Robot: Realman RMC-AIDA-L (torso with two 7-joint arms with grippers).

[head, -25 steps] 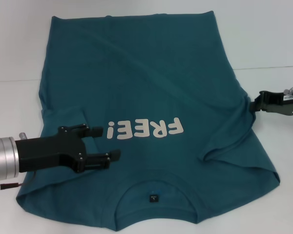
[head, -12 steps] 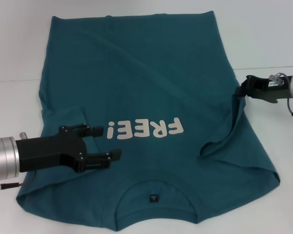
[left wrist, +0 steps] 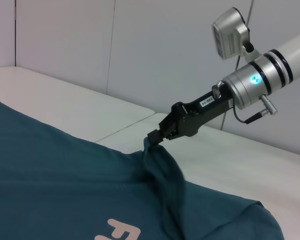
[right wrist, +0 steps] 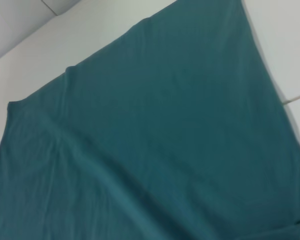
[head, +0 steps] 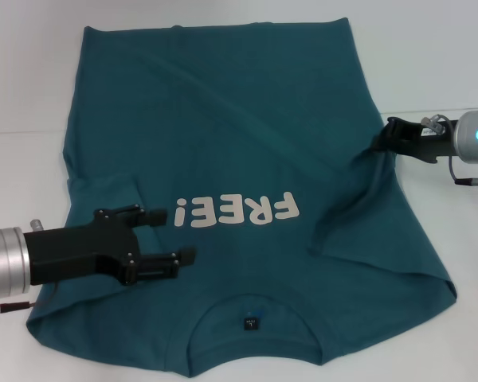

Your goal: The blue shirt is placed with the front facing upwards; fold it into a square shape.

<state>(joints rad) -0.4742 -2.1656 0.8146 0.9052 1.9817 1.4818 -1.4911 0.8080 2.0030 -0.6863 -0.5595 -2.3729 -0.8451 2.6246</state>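
while pinching the right sleeve edge in its closed fingers, the right gripper [head: 389, 134] lifts that fabric into a ridge. the left gripper [head: 182, 235], fingers parted, hovers over the chest beside the lettering. the blue shirt [head: 223, 135] lies front-up on the white table [head: 32, 72].

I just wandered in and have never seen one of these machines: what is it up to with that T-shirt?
It is folding a blue shirt that lies face up on a white table, the "FREE!" lettering showing. The right gripper has pinched the shirt's edge on the robot's right side and lifted it, so the cloth rises in a ridge there. The left gripper hangs over the chest near the lettering, jaws open and holding nothing. The left sleeve has already been folded inward.
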